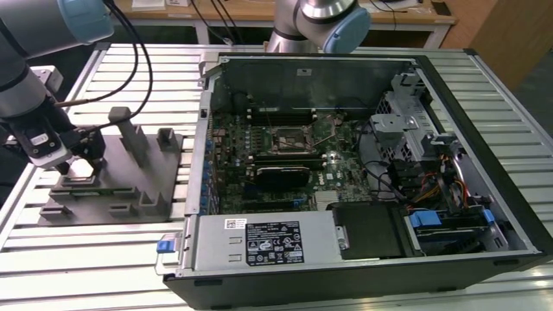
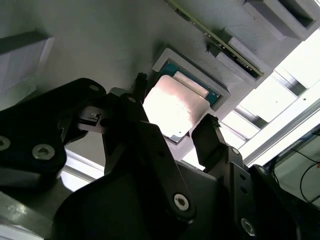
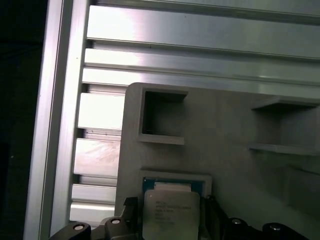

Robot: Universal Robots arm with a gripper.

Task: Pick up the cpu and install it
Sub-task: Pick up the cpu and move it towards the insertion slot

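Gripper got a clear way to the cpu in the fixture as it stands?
Probably yes: the gripper hangs right over the cpu, open fingers on either side, nothing between. The grey fixture has a recess rim that hugs it closely.

Looks like a robotics lab or assembly workshop, going by the slotted aluminium surface (image 1: 484,71), the opened computer case (image 1: 346,288) lying on it, the grey fixture (image 1: 121,186), a jointed robot arm (image 1: 322,23) and a cable-strewn wooden desk (image 1: 250,10) behind.
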